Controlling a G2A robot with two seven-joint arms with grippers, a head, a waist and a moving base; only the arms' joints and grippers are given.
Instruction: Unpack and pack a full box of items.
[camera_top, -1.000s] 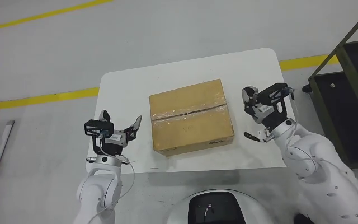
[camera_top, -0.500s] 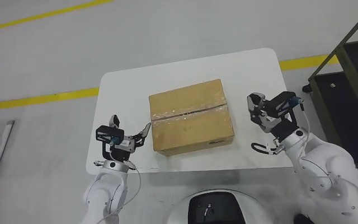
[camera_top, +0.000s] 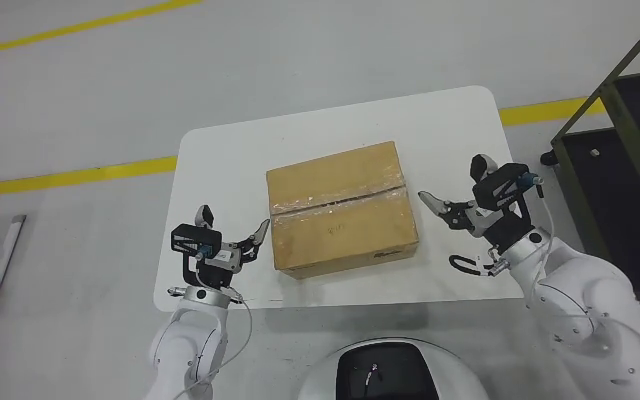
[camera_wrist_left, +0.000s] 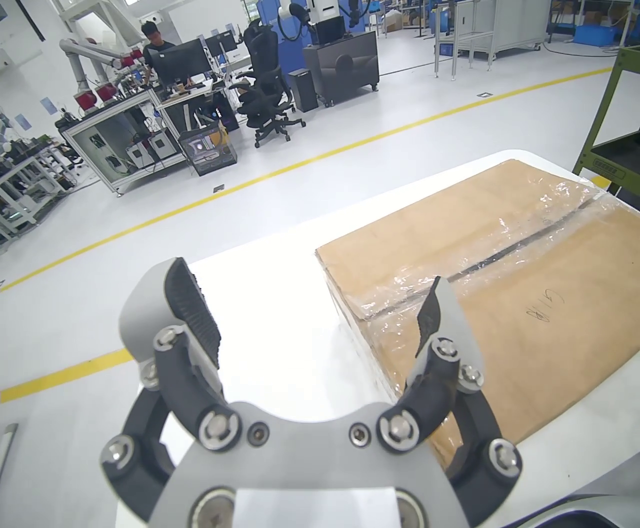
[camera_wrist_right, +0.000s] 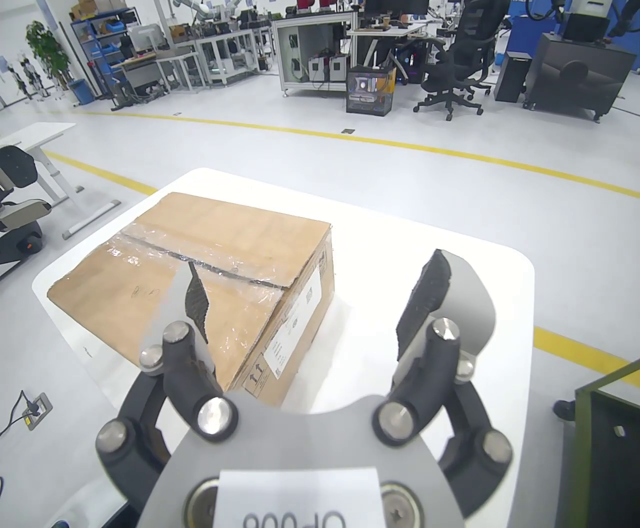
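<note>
A closed cardboard box sits in the middle of the white table, its top seam sealed with clear tape. My left gripper hovers open just off the box's left side near the table's front edge; its fingers hold nothing. On the other side my right gripper is open too, close to the box's right side, above the table. From the right wrist the box shows a white label on its end face. The box's contents are hidden.
A dark green metal cart stands right of the table. Yellow floor lines run past the table's far side. Bare table surface lies left, right and behind the box.
The left gripper moved toward the table's front edge and closer to the box, then held still. The right gripper shifted away from the box, turned, and spread its fingers wider.
</note>
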